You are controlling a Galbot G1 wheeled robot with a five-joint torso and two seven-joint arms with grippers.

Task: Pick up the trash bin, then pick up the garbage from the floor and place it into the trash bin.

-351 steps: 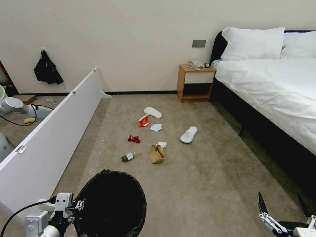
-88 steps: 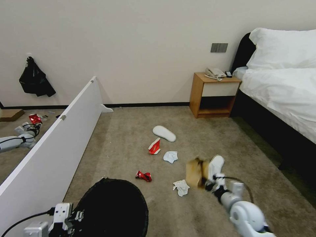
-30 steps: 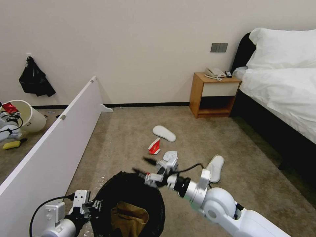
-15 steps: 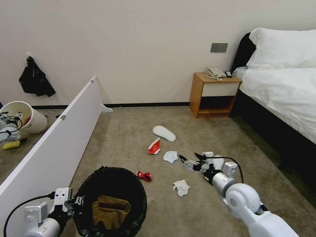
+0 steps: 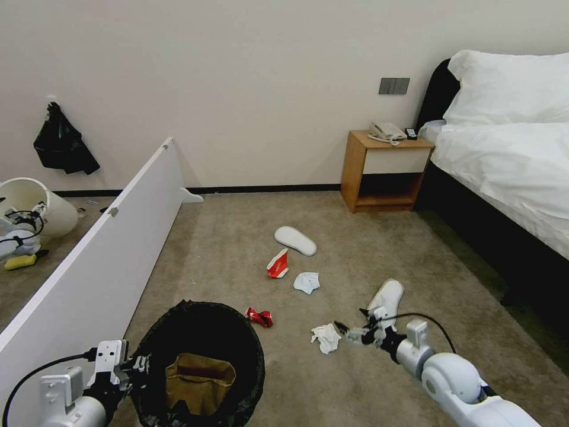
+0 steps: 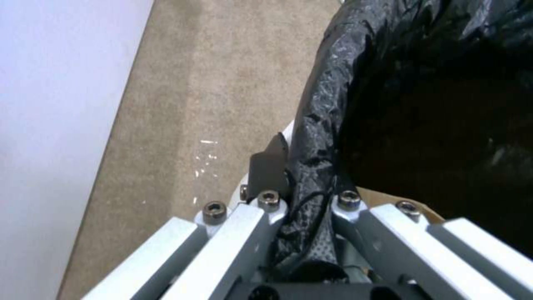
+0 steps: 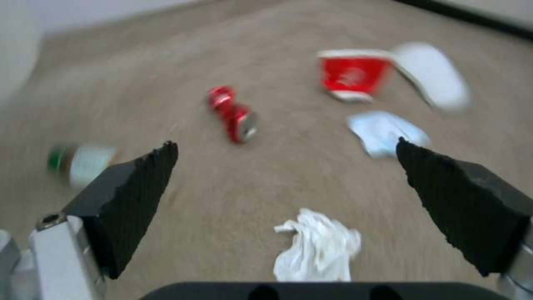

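paper bag (image 5: 198, 382) in trash bin (image 5: 252, 350) | tissue (image 5: 326, 338) right of bin

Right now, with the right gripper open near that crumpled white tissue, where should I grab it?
Probably pinch the crumpled white tissue across its raised middle, straight down from above. It lies low and bunched on the carpet, beyond the open right gripper fingers.

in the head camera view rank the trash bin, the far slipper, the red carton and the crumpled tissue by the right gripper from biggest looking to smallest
1. trash bin, largest by far, though also nearest the camera.
2. far slipper.
3. red carton and crumpled tissue look about alike; too close to rank.

The open right gripper hovers beside the tissue.
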